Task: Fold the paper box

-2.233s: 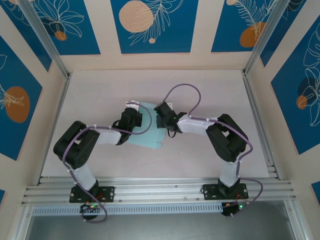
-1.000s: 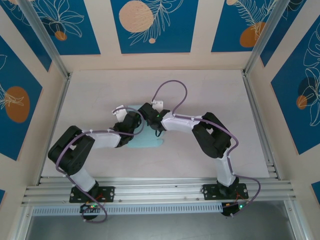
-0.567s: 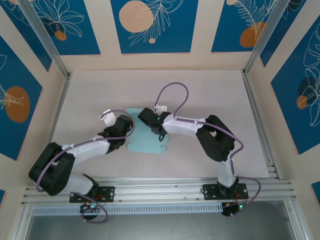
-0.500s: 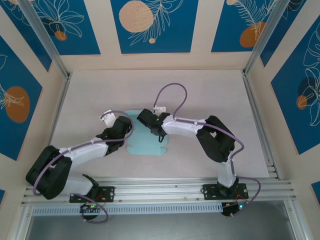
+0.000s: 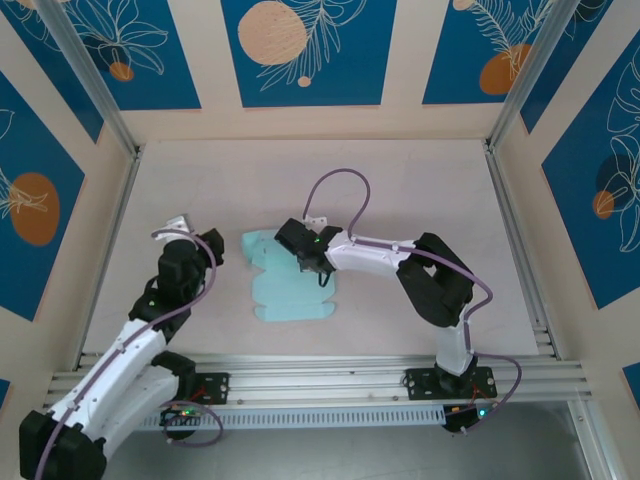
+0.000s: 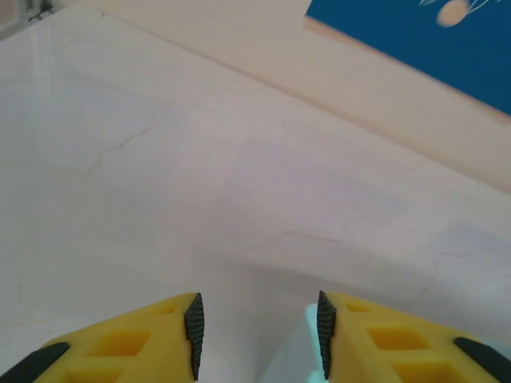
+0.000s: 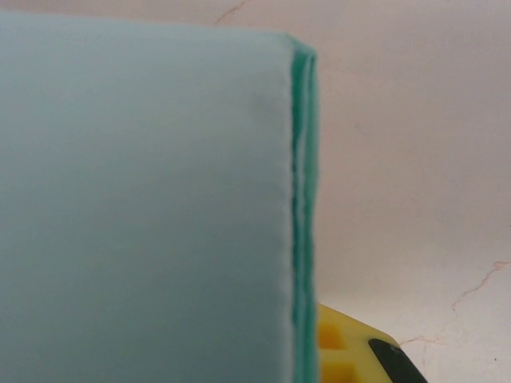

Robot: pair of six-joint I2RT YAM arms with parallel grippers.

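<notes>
Here the box (image 5: 290,295) is held by its wall in the clenched right pincer (image 5: 298,248); the left pincer (image 6: 255,319) is released.

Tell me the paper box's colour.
The paper box is pale blue-green, clearest in the right wrist view.
</notes>
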